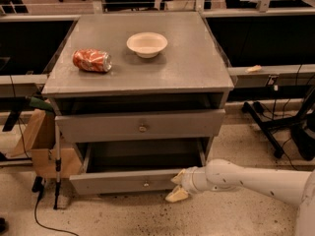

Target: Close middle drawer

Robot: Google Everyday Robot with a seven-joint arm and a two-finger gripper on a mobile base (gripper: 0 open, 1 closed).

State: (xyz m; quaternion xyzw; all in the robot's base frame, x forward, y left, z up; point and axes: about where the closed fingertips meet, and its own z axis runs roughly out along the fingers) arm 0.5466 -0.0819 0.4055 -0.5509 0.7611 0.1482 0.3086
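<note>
The middle drawer [118, 182] is the lower of the two grey drawers. It is pulled well out, with a slim front panel, a small dull knob [146, 184] and a bare, empty box. My gripper [175, 187] is at the right end of that front panel, low near the floor. Its two cream fingers [178, 176] are spread open and hold nothing. They touch or nearly touch the panel. The white arm [246, 178] comes in from the right.
Above it, a taller drawer front with a brass knob [142, 128] stands slightly out. On the cabinet top [187, 68] lie a crushed red can [92, 60] and a white bowl [146, 44]. A cardboard box [42, 144] and a cable are on the left. A chair base [275, 122] is on the right.
</note>
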